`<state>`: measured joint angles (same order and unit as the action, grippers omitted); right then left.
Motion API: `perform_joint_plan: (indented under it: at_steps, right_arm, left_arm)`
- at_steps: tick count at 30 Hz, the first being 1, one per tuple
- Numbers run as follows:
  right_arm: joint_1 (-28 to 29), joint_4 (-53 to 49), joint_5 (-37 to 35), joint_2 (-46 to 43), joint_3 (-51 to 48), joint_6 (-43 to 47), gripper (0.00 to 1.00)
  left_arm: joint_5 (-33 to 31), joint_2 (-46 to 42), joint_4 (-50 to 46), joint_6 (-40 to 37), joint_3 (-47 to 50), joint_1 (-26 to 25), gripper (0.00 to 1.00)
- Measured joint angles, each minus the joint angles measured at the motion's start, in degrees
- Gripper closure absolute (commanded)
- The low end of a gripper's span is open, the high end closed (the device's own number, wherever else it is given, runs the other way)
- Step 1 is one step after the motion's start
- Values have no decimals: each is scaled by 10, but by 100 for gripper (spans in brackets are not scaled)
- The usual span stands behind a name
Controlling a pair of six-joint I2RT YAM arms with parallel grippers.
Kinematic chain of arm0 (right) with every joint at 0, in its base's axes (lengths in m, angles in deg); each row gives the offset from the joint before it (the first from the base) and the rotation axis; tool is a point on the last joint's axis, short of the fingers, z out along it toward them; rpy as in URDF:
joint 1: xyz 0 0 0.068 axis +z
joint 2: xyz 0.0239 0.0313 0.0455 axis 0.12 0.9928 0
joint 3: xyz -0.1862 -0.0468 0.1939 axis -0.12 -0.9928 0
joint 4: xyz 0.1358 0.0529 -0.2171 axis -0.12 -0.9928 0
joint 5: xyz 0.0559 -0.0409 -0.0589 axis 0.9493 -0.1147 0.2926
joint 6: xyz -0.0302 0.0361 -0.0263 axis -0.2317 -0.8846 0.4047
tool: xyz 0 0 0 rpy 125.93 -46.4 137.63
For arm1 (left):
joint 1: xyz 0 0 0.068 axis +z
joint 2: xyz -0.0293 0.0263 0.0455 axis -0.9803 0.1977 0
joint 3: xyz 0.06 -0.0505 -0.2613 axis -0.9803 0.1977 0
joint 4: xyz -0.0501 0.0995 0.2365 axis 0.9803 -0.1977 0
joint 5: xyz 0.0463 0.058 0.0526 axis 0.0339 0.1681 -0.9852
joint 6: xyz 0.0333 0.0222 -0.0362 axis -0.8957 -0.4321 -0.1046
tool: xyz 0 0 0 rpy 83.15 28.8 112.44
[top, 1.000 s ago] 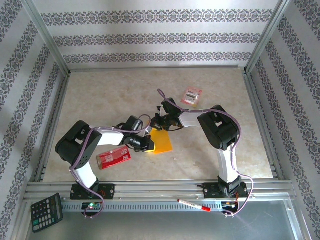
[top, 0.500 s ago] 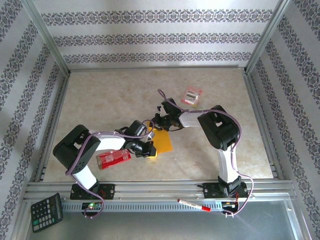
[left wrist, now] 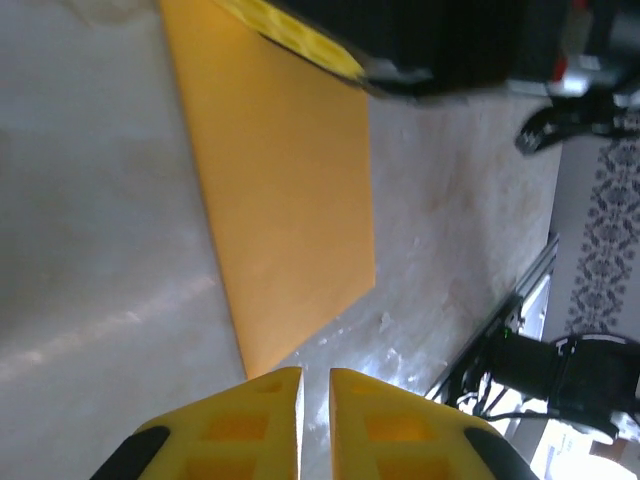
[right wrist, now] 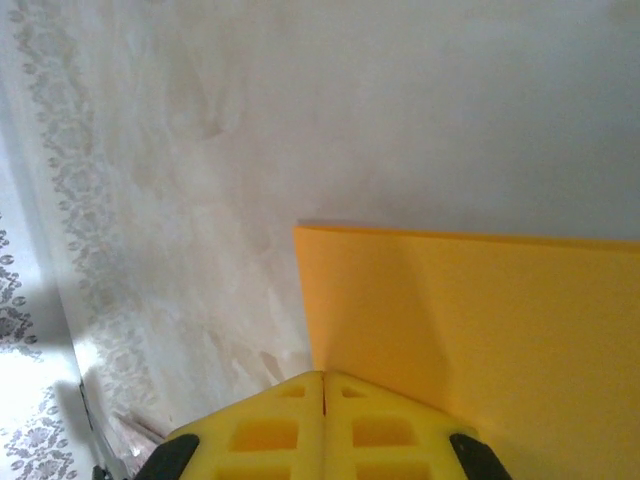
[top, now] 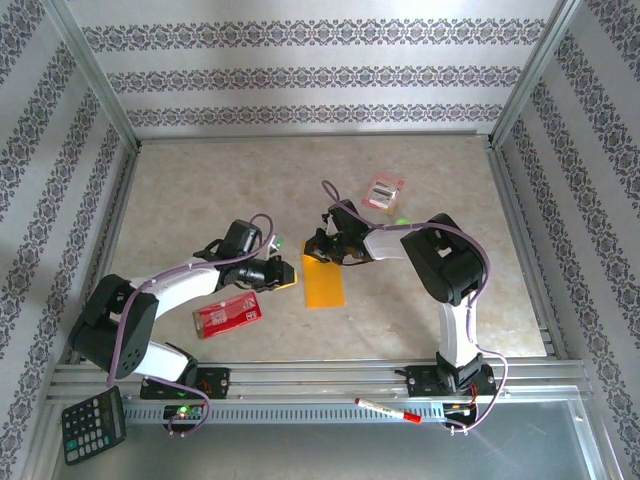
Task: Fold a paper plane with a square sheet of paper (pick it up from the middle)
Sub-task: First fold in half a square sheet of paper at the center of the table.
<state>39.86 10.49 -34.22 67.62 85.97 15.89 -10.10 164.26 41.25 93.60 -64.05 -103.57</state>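
Top external, beige table (top: 200, 190), patterned walls (top: 300, 80), orange sheet (top: 324, 285), left claw (left wrist: 315, 380) slightly parted, right claw (right wrist: 323, 380) pressed together.

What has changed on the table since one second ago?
The left gripper came off the sheet of paper and drew back to the left, its jaws opening slightly. The right gripper stayed shut at the sheet's far edge; the sheet turned slightly.

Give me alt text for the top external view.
An orange-yellow sheet of paper, a narrow rectangle, lies flat at centre; the left claw beside its left edge, the right claw at its far edge. A red packet lies near the left arm.
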Motion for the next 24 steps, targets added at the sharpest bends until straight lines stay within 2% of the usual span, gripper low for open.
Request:
perform_joint_plan:
  at_steps: [3,7,14,17,24]
  right_arm:
    - [-6,2,-2,-20,-14,-7,92]
    - [-22,-2,-6,-103,-62,6,80]
    - [-48,-82,-35,-276,-159,83,65]
    - [-28,-113,-47,-308,-193,103,54]
    - [11,-154,-72,-342,-249,116,50]
  left_arm:
    - [-2,15,-14,0,-15,3,79]
    - [-2,43,-20,0,-42,3,76]
    - [-4,145,-22,-1,-126,2,87]
    - [-13,193,-29,-8,-167,2,92]
    - [-26,268,-51,-34,-234,2,100]
